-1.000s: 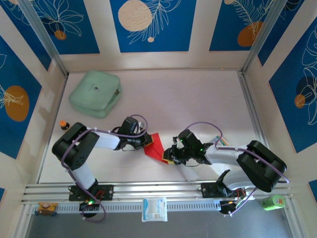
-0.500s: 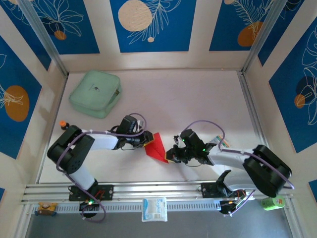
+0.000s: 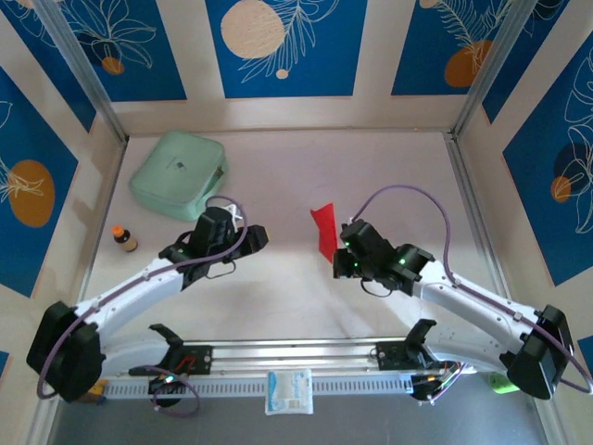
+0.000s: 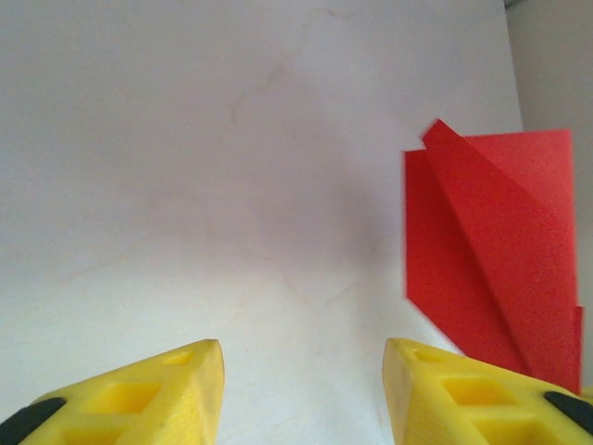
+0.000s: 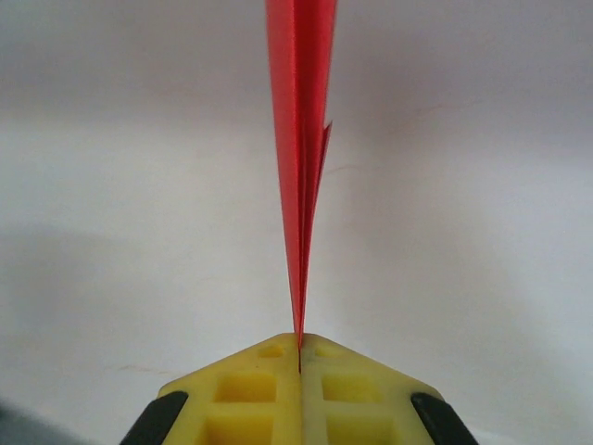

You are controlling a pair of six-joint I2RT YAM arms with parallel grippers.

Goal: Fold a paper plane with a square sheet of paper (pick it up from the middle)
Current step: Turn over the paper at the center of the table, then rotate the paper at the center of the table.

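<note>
the paper plane looks mostly folded: a narrow red dart of thin, smooth paper with sharp creases and several layers, seen edge-on from the right wrist. the right gripper is pressed together on its lower edge and holds it upright over the pale matte tabletop. the left gripper stands spread, holding nothing, apart on its left. i judge only the last wing folds or the release remain.

The red paper is standing on edge, lifted off the tabletop near its middle. It is folded in several layers with a diagonal crease. The right gripper is pinching its lower end.
</note>
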